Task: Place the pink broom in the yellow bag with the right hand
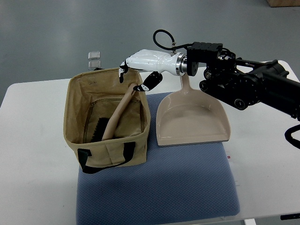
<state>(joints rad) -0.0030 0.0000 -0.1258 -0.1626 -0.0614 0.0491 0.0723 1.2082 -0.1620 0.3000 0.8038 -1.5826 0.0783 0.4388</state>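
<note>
The pink broom (117, 112) lies slanted inside the yellow bag (108, 150). Its dark bristles rest on the bag's floor at the left, and its handle tip leans against the far right rim. My right hand (137, 77) hovers over that far right corner, fingers spread, with nothing gripped. The thumb hangs just above the handle tip, and whether they touch I cannot tell. The black right arm (248, 84) comes in from the right edge.
A pink dustpan (192, 117) lies right of the bag, its handle pointing away under my wrist. Bag and dustpan sit on a blue mat (159, 192) on the white table (33, 154). Two small silver squares (94, 58) lie on the floor beyond.
</note>
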